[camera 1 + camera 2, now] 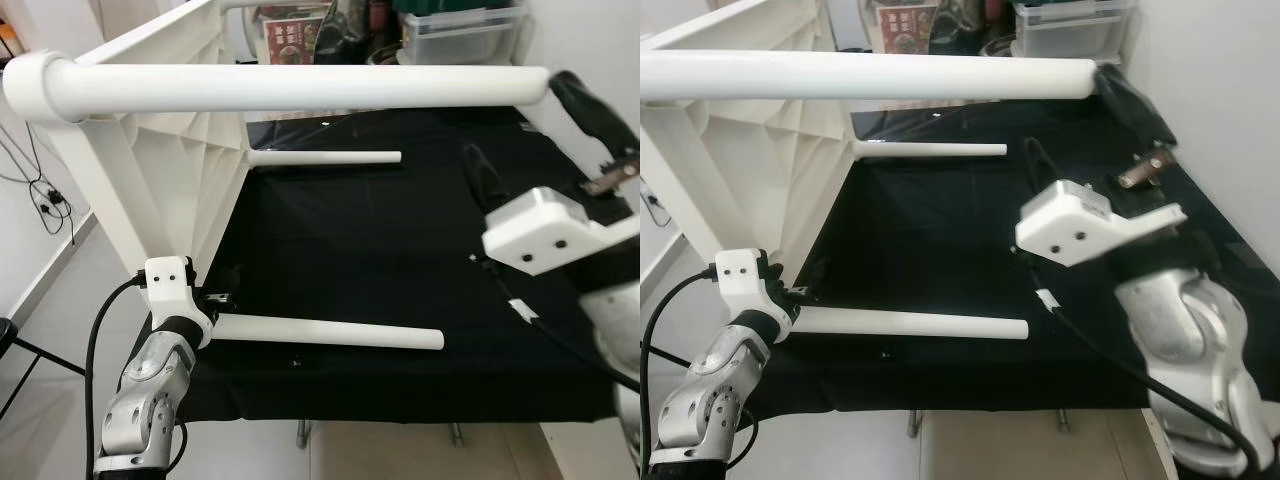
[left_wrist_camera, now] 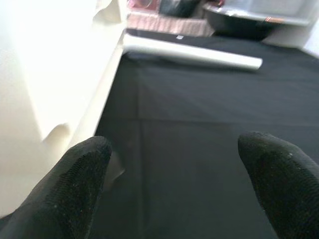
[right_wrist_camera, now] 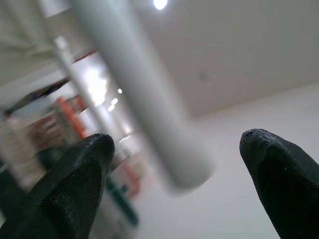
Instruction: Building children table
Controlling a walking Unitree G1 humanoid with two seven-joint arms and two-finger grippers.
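Black cloth (image 1: pixel 380 250) covers the work surface w/ clutter and a plastic bin (image 1: pixel 460 30) at the back; white children's table (image 1: pixel 150 150) lies tipped on its side at the robot's left, legs sticking out horizontally; left gripper (image 2: pixel 174 184) low by the bottom leg (image 1: pixel 330 333), fingers spread, holding nothing; right gripper (image 3: pixel 179 184) raised at the free end of the top leg (image 1: pixel 300 88), fingers apart around it, not clamped.

One white tabletop (image 1: pixel 160 150) standing on edge, four white round legs (image 1: pixel 300 88) (image 1: pixel 325 157) (image 1: pixel 330 333) projecting from it, one clear storage box (image 1: pixel 460 35), two robot arms.
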